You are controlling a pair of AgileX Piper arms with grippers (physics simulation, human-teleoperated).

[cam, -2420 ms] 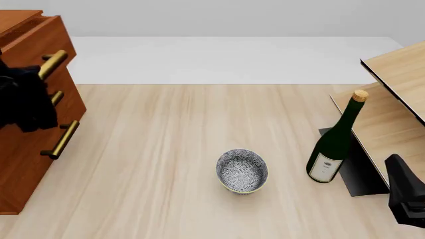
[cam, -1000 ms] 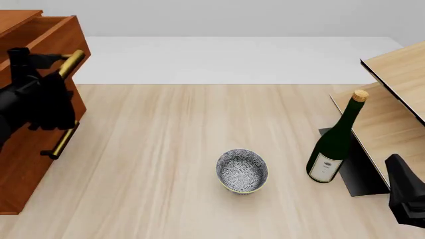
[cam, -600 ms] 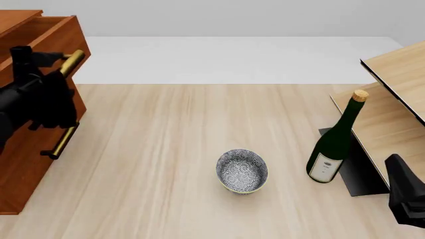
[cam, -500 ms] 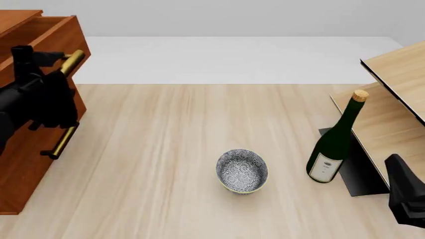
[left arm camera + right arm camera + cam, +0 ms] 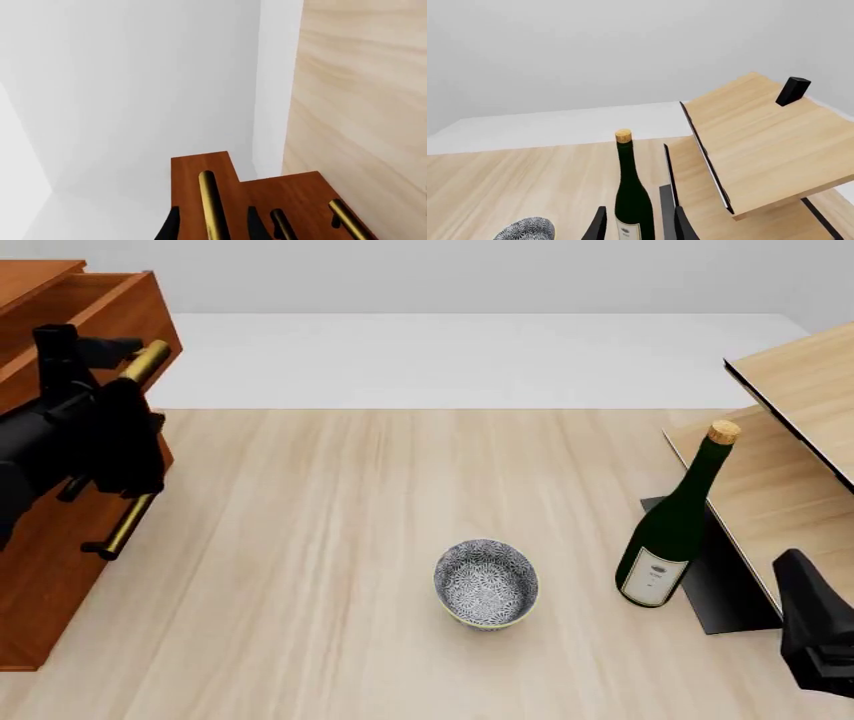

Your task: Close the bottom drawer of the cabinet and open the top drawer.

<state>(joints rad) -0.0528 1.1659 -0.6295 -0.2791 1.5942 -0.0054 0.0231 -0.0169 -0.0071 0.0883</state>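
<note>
The reddish-brown cabinet [image 5: 27,275] stands at the table's left edge. Its top drawer [image 5: 94,310] is pulled out past the fronts below it. My left gripper [image 5: 84,340] is open, one finger on each side of the top drawer's brass handle [image 5: 147,358], with a gap on both sides in the left wrist view [image 5: 213,230]. The bottom drawer [image 5: 60,580] sits level with the middle one, its handle [image 5: 130,523] showing below my arm. My right gripper [image 5: 639,227] is open and holds nothing, low at the near right.
A patterned bowl [image 5: 486,583] sits mid-table. A green wine bottle [image 5: 671,525] stands right of it, in front of a black stand [image 5: 714,580]. A pale wood shelf unit [image 5: 801,440] fills the right side. The right arm [image 5: 814,640] is beside it.
The top drawer came further out between 2.4 s and 1 s ago. Since then it has stayed put, and my left gripper has shifted slightly to the right.
</note>
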